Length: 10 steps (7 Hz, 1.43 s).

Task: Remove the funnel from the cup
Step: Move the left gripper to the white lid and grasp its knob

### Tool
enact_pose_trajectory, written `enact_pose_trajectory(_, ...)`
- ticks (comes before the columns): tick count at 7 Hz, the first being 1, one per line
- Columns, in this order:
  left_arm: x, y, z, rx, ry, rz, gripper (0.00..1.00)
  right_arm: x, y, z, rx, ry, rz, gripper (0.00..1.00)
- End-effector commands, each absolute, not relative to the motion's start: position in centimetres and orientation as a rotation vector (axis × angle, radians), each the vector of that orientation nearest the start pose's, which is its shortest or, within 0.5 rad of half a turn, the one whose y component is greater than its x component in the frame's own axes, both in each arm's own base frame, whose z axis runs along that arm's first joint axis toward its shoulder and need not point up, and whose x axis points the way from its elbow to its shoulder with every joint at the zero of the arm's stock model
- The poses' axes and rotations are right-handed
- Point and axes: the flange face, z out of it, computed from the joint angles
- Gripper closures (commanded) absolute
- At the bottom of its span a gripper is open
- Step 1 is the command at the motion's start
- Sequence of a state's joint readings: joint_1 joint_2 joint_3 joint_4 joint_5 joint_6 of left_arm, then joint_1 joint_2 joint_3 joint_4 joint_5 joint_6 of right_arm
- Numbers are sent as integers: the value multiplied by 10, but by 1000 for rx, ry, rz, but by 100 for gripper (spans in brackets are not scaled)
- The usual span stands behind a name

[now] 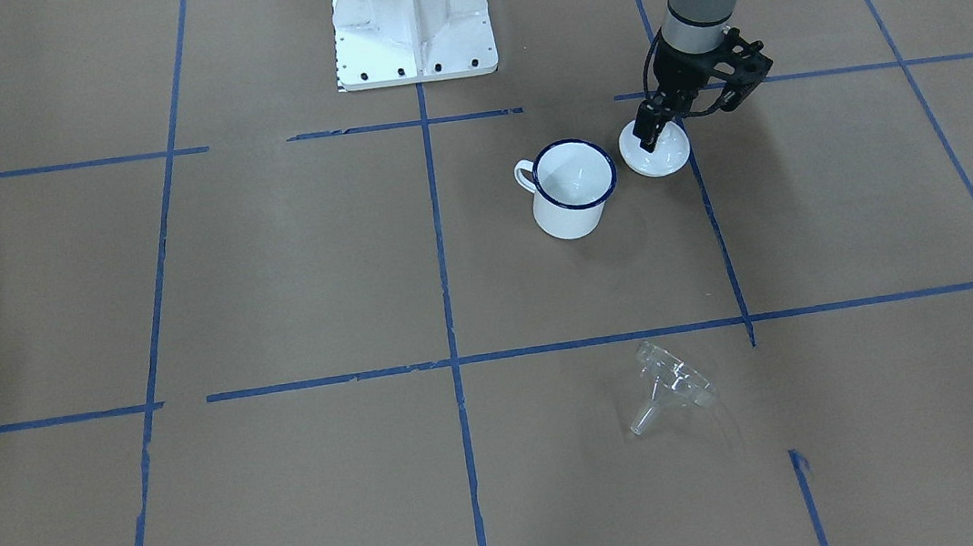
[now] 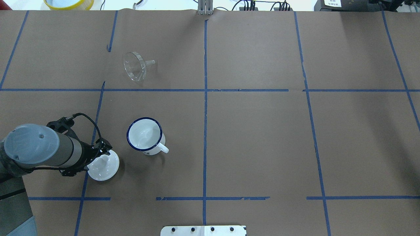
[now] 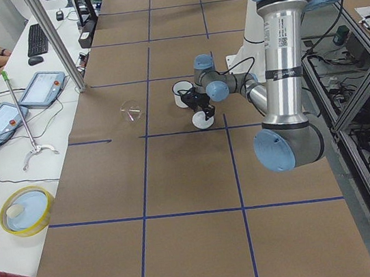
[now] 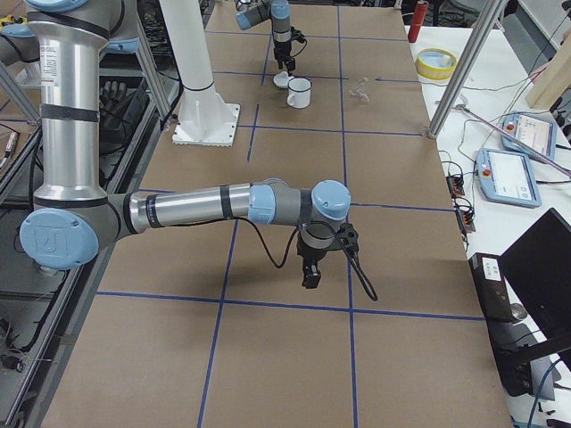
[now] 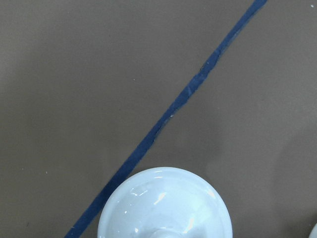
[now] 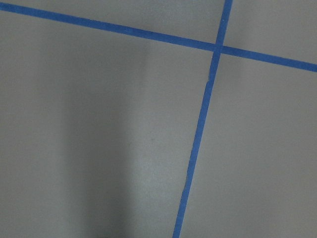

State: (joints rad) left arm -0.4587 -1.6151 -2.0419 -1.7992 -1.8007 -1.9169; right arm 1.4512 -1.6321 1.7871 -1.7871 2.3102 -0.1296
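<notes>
In the front view the cup (image 1: pixel 573 185) stands upright and empty near the centre. The funnel (image 1: pixel 671 385) lies on its side on the tabletop (image 1: pixel 266 270), lower right of centre and well apart from the cup. The left tool (image 1: pixel 647 137) sits at the knob of a lid (image 1: pixel 666 159) just right of the cup. I cannot tell whether it pinches the knob. The right tool (image 4: pixel 310 272) hangs above the table, but I cannot tell whether it is open or closed.

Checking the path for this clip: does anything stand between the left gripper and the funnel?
Nothing visible does. The funnel lies on its side in the open, already out of the cup. The left gripper is at the white lid, and the cup stands off that line.
</notes>
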Motion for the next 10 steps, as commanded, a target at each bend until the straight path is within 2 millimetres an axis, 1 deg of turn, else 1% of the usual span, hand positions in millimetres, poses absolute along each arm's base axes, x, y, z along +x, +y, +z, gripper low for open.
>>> enact_pose_trajectory(1, 399, -320, 399, -183, 765, -680, 29, 11, -461, 606, -55, -741, -214, 0)
enact_pose_trajectory(2, 399, -320, 399, -185, 765, -679, 41, 11, -461, 606, -55, -741, -216, 0)
enact_pose_trajectory(4, 399, -320, 397, -186, 769, -678, 41, 11, -461, 606, -55, -741, -214, 0)
enact_pose_trajectory(7, 404, -313, 398, -197, 764, -673, 41, 11, -461, 606, -55, -741, -216, 0)
enact_pose_trajectory(8, 405, -312, 398, -198, 764, -671, 54, 11, -461, 606, -55, -741, -216, 0)
enact_pose_trajectory(9, 405, -311, 397, -199, 767, -668, 93, 11, -461, 606, -55, -741, -216, 0)
enact_pose_trajectory(10, 399, -314, 388, -195, 780, -674, 100, 11, -461, 606, -55, -741, -214, 0)
